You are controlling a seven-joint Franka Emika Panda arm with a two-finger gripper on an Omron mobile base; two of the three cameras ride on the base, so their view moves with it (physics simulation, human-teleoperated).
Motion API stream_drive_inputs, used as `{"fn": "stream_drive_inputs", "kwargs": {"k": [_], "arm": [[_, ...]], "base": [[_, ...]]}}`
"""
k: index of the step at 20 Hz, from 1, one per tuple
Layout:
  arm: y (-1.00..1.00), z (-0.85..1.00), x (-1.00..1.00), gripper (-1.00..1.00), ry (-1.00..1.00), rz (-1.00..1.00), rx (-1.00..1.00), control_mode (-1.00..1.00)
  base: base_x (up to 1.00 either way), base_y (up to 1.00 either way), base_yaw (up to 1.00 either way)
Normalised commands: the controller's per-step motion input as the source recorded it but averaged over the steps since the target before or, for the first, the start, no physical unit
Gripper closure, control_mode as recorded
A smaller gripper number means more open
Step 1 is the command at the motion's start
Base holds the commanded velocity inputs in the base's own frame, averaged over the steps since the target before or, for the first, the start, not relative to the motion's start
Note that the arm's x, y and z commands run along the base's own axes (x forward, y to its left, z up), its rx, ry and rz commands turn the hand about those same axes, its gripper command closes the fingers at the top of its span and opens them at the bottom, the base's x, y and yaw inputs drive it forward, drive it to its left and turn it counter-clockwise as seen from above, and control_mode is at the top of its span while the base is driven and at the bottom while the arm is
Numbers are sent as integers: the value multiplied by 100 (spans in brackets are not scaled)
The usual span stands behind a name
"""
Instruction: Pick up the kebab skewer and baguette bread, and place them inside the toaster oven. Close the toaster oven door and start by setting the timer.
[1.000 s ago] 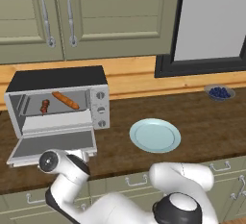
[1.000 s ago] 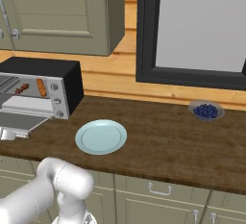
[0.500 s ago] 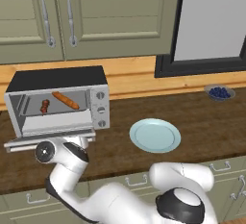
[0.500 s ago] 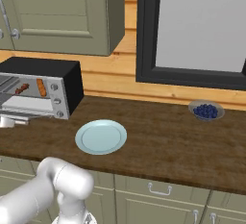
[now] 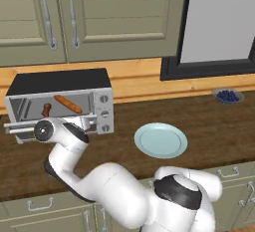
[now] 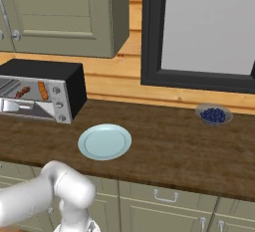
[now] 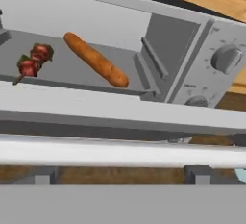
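Left base view: the toaster oven (image 5: 62, 101) holds the baguette bread (image 5: 68, 104) and kebab skewer (image 5: 47, 110); its toaster oven door (image 5: 30, 126) stands partly raised. Right base view: an empty plate (image 6: 104, 141) and a bowl (image 6: 213, 114), probably of blueberries, sit on the counter (image 6: 169, 146). Hand view: both foods lie side by side inside; jaws spread wide, holding nothing.

The toaster oven (image 6: 42, 96) is cut off by the right base view's left edge.
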Motion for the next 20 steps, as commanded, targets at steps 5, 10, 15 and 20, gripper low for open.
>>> {"fn": "stream_drive_inputs", "kwargs": {"k": [5,10,15,20], "arm": [[-67,9,90,-100,0,-6,0,-100],[-67,-3,65,-100,0,-5,0,-100],[-56,-5,66,-100,0,-4,0,-100],[-42,-3,70,-100,0,-5,0,-100]], "base": [[0,0,0],[0,0,0],[0,0,0],[0,0,0]]}}
